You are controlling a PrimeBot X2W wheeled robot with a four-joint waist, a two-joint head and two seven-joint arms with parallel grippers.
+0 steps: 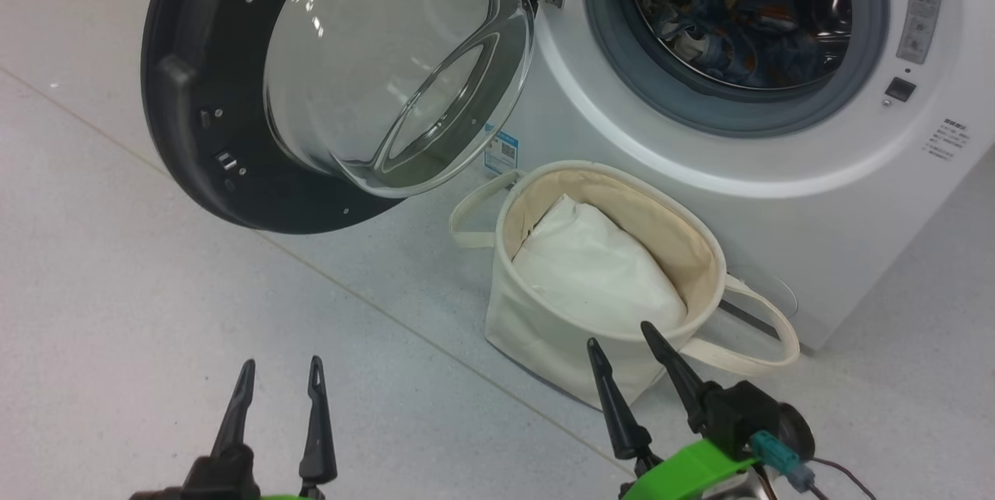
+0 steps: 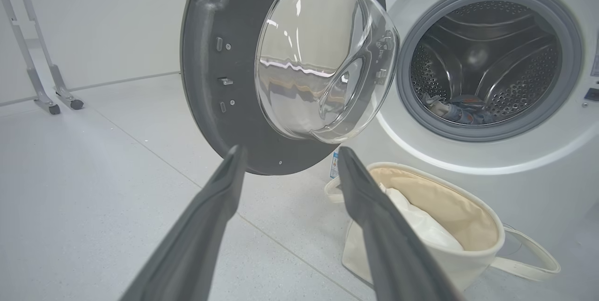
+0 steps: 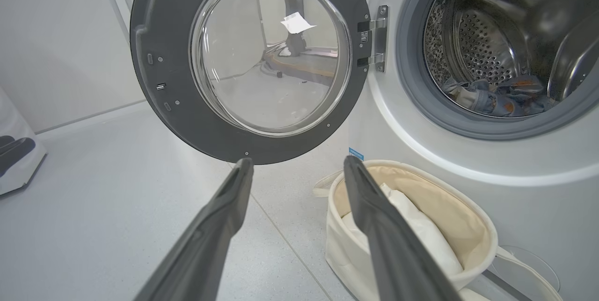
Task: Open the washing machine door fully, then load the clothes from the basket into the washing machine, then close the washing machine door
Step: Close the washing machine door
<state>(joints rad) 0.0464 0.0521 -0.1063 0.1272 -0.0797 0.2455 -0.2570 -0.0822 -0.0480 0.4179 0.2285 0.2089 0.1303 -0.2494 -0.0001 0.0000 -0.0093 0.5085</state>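
Head view: washing machine door [image 1: 210,96] hung wide open at upper left of frame, washing machine [image 1: 606,119] at upper right. Clothes [image 1: 738,33] lay low in the drum, close behind the grey gasket. Basket [image 1: 536,321] stood centre frame, just in front of the machine, white padding [image 1: 598,267] showing inside. Left gripper [image 1: 281,364] at lower left and right gripper [image 1: 619,334] at lower right both had fingers spread, holding nothing. Likely risks on closing: fabric near the lip catching in the seal; a finger sliding off the curved glass.

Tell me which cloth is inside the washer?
The light-blue printed clothes, lying in the shiny steel drum; the plain white padding sits in the cream canvas basket.
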